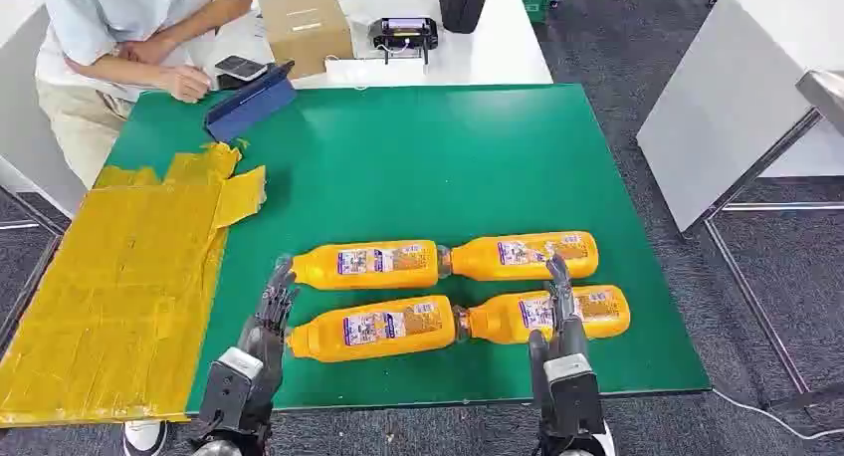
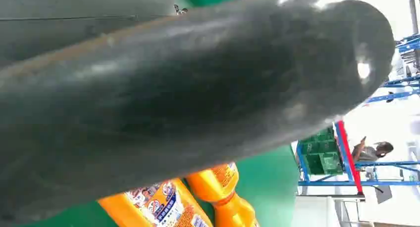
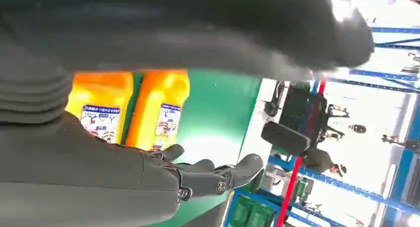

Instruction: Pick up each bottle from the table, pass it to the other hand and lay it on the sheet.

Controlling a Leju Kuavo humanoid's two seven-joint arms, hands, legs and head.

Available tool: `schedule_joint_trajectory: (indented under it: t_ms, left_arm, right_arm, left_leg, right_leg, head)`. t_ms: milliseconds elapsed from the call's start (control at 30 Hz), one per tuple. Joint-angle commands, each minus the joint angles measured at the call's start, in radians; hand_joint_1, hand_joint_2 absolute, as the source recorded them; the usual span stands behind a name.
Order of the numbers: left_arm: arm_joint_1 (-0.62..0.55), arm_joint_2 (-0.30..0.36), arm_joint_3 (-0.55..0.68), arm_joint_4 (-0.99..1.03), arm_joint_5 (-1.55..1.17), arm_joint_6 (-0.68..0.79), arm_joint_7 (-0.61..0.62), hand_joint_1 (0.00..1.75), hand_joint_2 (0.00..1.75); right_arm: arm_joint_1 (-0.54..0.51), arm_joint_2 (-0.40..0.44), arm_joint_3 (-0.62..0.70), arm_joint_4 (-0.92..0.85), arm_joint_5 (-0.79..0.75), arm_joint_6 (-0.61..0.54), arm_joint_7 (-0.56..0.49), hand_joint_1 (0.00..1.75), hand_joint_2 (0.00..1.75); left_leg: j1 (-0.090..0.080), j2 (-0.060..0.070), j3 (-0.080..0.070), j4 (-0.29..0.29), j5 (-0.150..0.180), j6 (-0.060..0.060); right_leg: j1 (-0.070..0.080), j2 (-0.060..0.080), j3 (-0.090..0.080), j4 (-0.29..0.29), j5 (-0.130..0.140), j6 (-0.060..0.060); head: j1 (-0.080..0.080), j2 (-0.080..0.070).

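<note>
- Bottles: four orange ones are laid flat on the green table [image 1: 418, 157] in two rows, caps all pointing left; near-left bottle [image 1: 373, 329], near-right bottle [image 1: 547, 315], far-left bottle [image 1: 366, 264], far-right bottle [image 1: 526, 255].
- Yellow sheet [image 1: 109, 287] is spread at the table's left edge; no bottle is laid on it, so no transfer is judged done yet.
- Left hand [image 1: 267, 312] is held with fingers apart, nothing gripped, just beside the cap ends of both left bottles.
- Right hand [image 1: 560, 302] is extended over the near-right bottle, fingers straight, nothing held; contact cannot be told.
- Person's hand [image 1: 184, 81] is rested at the far edge.
</note>
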Motion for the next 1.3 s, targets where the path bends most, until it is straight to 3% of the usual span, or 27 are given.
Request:
schedule_joint_trajectory:
  t_ms: [33,100,133,467,500,533,567,600,633,667,1167,1233,1300]
  left_arm:
    - [0.028,-0.044,0.045,-0.011,0.062,0.094,-0.124,0.00,0.00]
    - [0.028,-0.044,0.045,-0.011,0.062,0.094,-0.124,0.00,0.00]
    - [0.061,-0.031,0.039,-0.028,0.069,0.101,-0.190,0.00,0.00]
    - [0.111,-0.010,0.031,-0.085,0.068,0.105,-0.197,0.00,0.00]
    - [0.111,-0.010,0.031,-0.085,0.068,0.105,-0.197,0.00,1.75]
    - [0.111,-0.010,0.031,-0.085,0.068,0.105,-0.197,0.35,1.75]
    - [0.111,-0.010,0.031,-0.085,0.068,0.105,-0.197,1.75,1.75]
    - [0.111,-0.010,0.031,-0.085,0.068,0.105,-0.197,1.75,1.75]
    - [0.111,-0.010,0.031,-0.085,0.068,0.105,-0.197,1.75,1.75]
    - [0.132,-0.002,0.029,-0.110,0.070,0.107,-0.197,1.75,1.75]
    - [0.169,0.021,0.020,-0.166,0.071,0.111,-0.201,1.75,1.75]
    - [0.183,0.038,0.012,-0.206,0.077,0.109,-0.204,1.75,1.75]
    - [0.165,0.047,0.006,-0.221,0.090,0.110,-0.205,1.75,1.75]
  right_arm:
    - [-0.025,-0.003,0.044,0.010,-0.130,0.126,-0.121,0.00,0.00]
    - [-0.025,-0.003,0.044,0.010,-0.130,0.126,-0.121,0.00,0.00]
    - [-0.028,-0.001,0.034,0.023,-0.255,0.248,-0.142,0.00,0.00]
    - [-0.037,0.021,0.047,0.027,-0.253,0.242,-0.138,0.00,0.00]
    - [-0.037,0.021,0.047,0.027,-0.253,0.242,-0.138,0.00,1.75]
    - [-0.037,0.021,0.047,0.027,-0.253,0.242,-0.138,0.02,1.75]
    - [-0.037,0.021,0.047,0.027,-0.253,0.242,-0.138,0.45,1.75]
    - [-0.037,0.021,0.047,0.027,-0.253,0.242,-0.138,1.40,1.75]
    - [-0.037,0.021,0.047,0.027,-0.253,0.242,-0.138,1.66,1.75]
    - [-0.040,0.028,0.054,0.028,-0.247,0.235,-0.138,1.75,1.75]
    - [-0.050,0.037,0.074,0.027,-0.241,0.215,-0.130,1.75,1.75]
    - [-0.060,0.036,0.086,0.023,-0.237,0.195,-0.122,1.75,1.75]
    - [-0.062,0.016,0.092,0.007,-0.249,0.167,-0.119,1.75,1.75]
  left_leg:
    - [0.001,-0.001,0.004,-0.001,-0.001,-0.001]
    - [0.001,-0.001,0.005,-0.001,-0.002,-0.001]
    - [0.001,-0.001,0.003,-0.001,-0.001,-0.001]
    - [0.001,-0.001,0.003,-0.001,-0.001,-0.001]
    - [0.001,-0.001,0.005,-0.001,-0.002,-0.001]
    - [0.002,-0.001,0.006,-0.001,-0.002,-0.001]
    - [0.001,-0.001,0.003,-0.001,-0.001,-0.001]
    - [0.001,-0.001,0.002,-0.001,-0.001,-0.001]
    - [0.001,-0.002,0.006,0.000,-0.002,-0.001]
    - [0.001,-0.001,0.003,-0.001,-0.001,-0.001]
    - [0.001,-0.001,0.004,-0.001,-0.002,-0.001]
    - [0.002,0.009,0.006,0.001,-0.006,-0.002]
    - [0.001,0.006,0.002,0.000,-0.004,-0.002]
  right_leg:
    - [0.000,0.003,0.004,-0.001,-0.001,-0.001]
    - [0.001,0.003,0.005,-0.002,-0.001,-0.001]
    - [0.000,0.002,0.003,-0.001,-0.001,-0.001]
    - [0.000,0.002,0.003,-0.001,-0.001,-0.001]
    - [0.001,0.004,0.006,-0.002,-0.002,-0.002]
    - [0.001,0.004,0.006,-0.002,-0.002,-0.002]
    - [0.000,0.002,0.003,-0.001,-0.001,-0.001]
    - [0.000,0.002,0.003,-0.001,-0.001,-0.001]
    - [0.001,0.004,0.007,-0.002,-0.002,-0.002]
    - [0.000,0.003,0.004,-0.001,-0.001,-0.001]
    - [0.000,0.003,0.005,-0.001,-0.001,-0.001]
    - [0.001,0.014,0.005,0.000,-0.002,-0.002]
    - [0.001,0.008,0.001,0.000,-0.001,-0.001]
  head:
    - [0.000,0.000]
    - [0.000,0.000]
    - [0.000,0.000]
    - [0.000,0.000]
    - [0.000,0.000]
    - [0.000,0.000]
    - [0.000,0.000]
    - [0.000,0.000]
    - [0.000,0.000]
    - [0.000,0.000]
    - [0.000,0.000]
    - [0.000,0.000]
    - [0.000,0.000]
